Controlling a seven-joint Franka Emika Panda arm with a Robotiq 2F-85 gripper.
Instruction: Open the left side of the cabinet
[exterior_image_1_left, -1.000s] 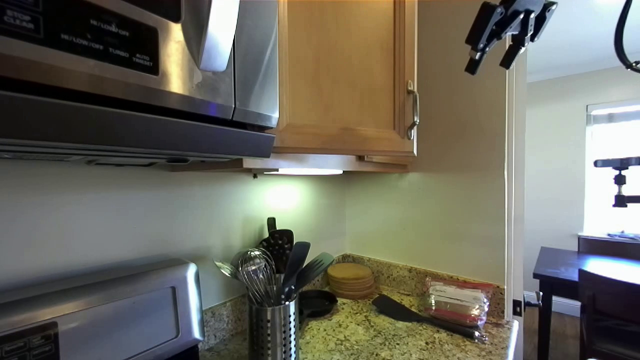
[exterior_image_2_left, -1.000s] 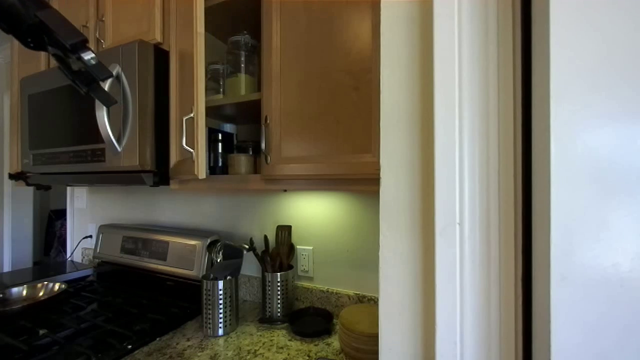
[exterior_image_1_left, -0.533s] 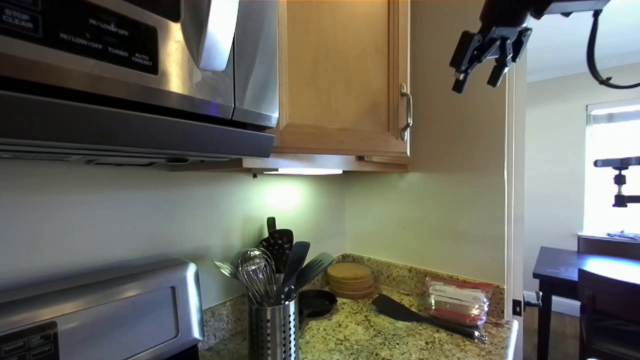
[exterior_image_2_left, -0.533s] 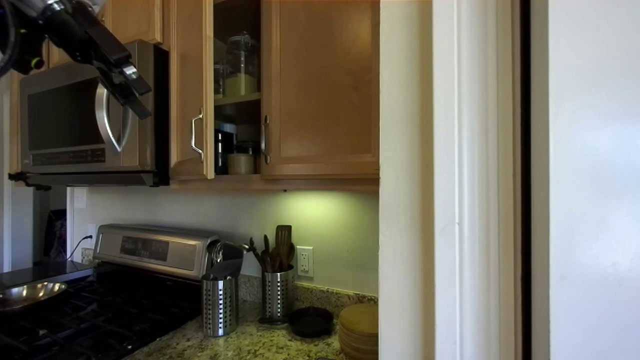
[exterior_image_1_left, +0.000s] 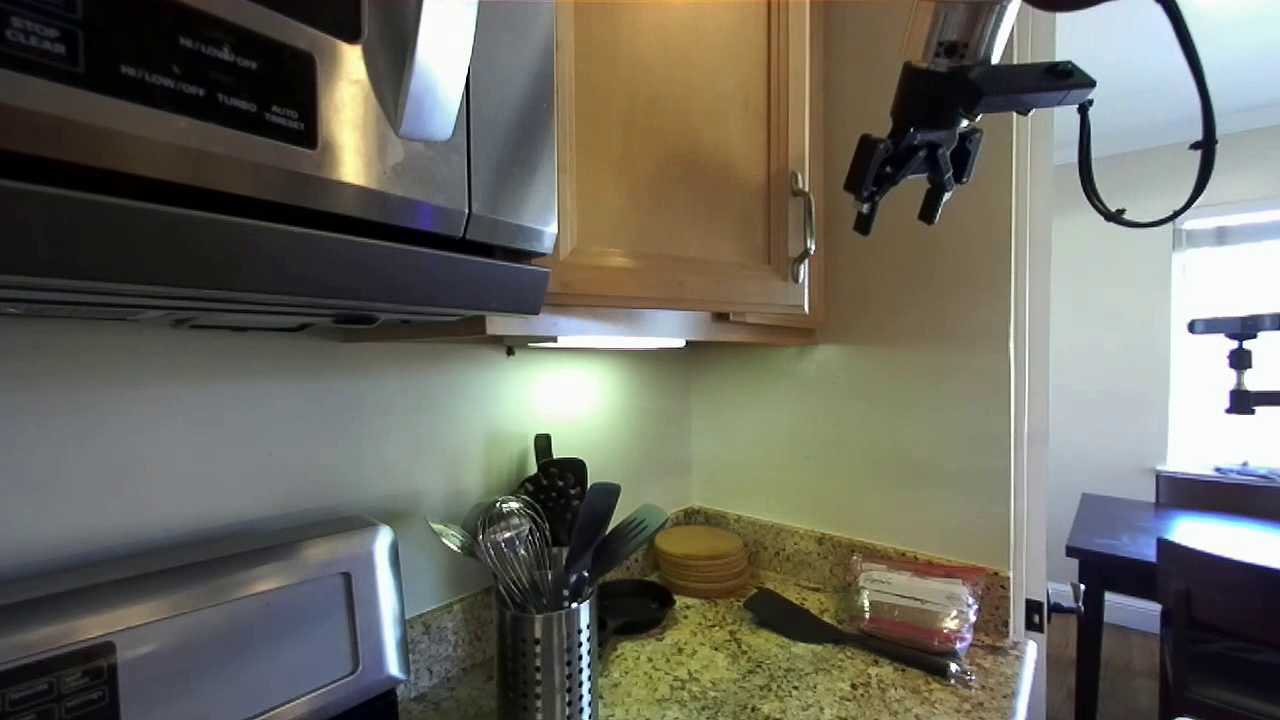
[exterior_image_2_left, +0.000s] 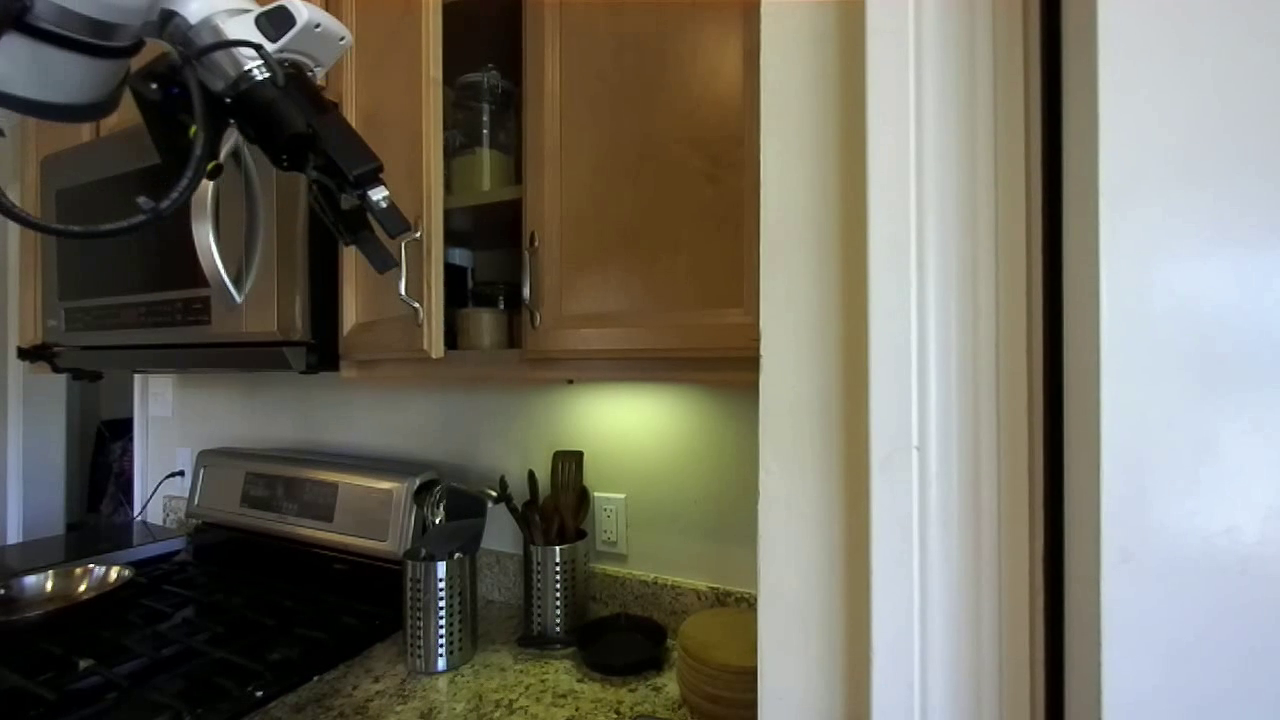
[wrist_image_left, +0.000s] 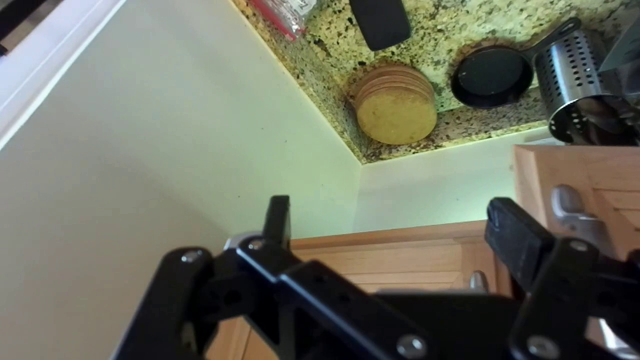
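Observation:
The left door (exterior_image_2_left: 375, 312) of the oak cabinet (exterior_image_2_left: 600, 366) stands partly open, showing shelves inside. Its silver bar handle (exterior_image_2_left: 408, 270) also shows in an exterior view (exterior_image_1_left: 803, 228), as does the door (exterior_image_1_left: 670, 150). In the wrist view the left door (wrist_image_left: 525, 175) is at the right, its handle (wrist_image_left: 580, 217) partly behind a finger. My gripper (exterior_image_1_left: 897, 215) is open and empty. In an exterior view my gripper (exterior_image_2_left: 386, 243) overlaps the handle's side. In the wrist view the gripper (wrist_image_left: 389, 207) has its fingers wide apart.
The matching right door (exterior_image_2_left: 650, 170) is shut, with its own handle (exterior_image_2_left: 531, 280). A stainless-steel microwave (exterior_image_2_left: 130, 240) hangs beside the left door. A side wall (exterior_image_1_left: 900, 400) flanks the cabinet. Utensil holders (exterior_image_1_left: 545, 660) and a small pan (exterior_image_2_left: 622, 645) stand on the counter below.
My gripper has moved down and closer to the left door's handle, staying open. The left door has swung a little toward shut, and its gap is narrower.

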